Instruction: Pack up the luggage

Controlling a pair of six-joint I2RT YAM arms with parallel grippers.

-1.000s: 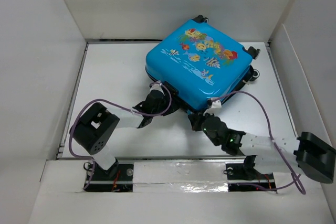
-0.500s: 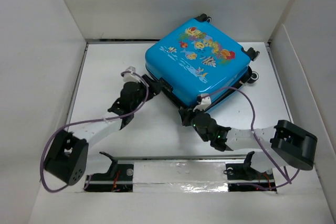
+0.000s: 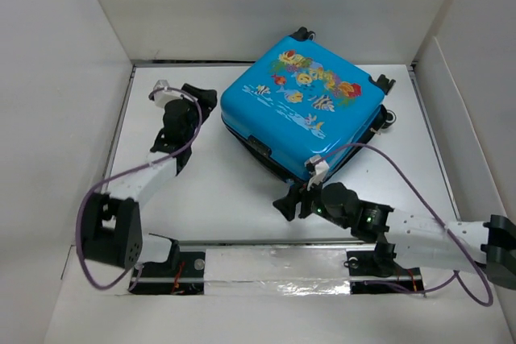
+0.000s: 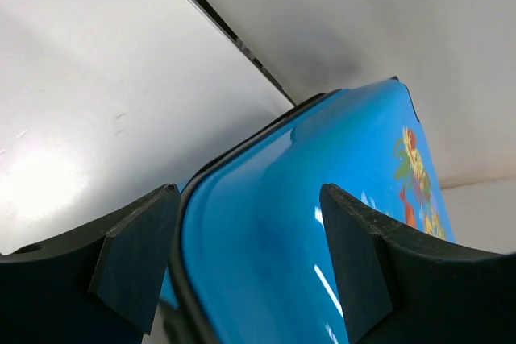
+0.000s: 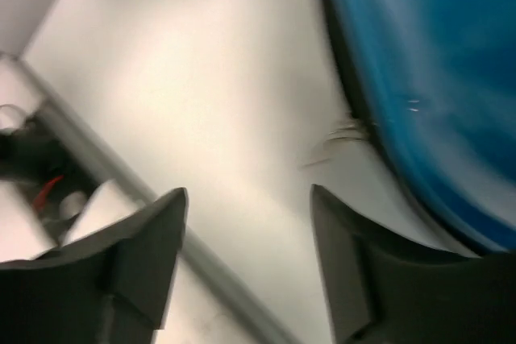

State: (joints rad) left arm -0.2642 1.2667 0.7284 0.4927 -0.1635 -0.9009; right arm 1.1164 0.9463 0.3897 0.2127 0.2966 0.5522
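Observation:
The luggage (image 3: 302, 106) is a bright-blue hard-shell case with a fish print, lying closed and flat at the back middle of the table, its black wheels toward the back right. My left gripper (image 3: 203, 96) stands open just off the case's left corner, not touching it. In the left wrist view the blue shell (image 4: 290, 223) and its dark seam fill the gap between my open fingers (image 4: 133, 255). My right gripper (image 3: 287, 201) is open and empty in front of the case's near corner. The right wrist view shows bare table between its fingers (image 5: 149, 255) and the luggage (image 5: 427, 54) at the upper right.
White walls (image 3: 64, 118) close in the table on the left, back and right. A taped rail (image 3: 274, 243) runs along the front edge by the arm bases. Purple cables loop from both arms, one (image 3: 363, 151) lying against the case's front right side.
Both grippers have opened and let go of the case's front edge. The left arm swung back and left; the right drew toward the front. The case stayed about where it was.

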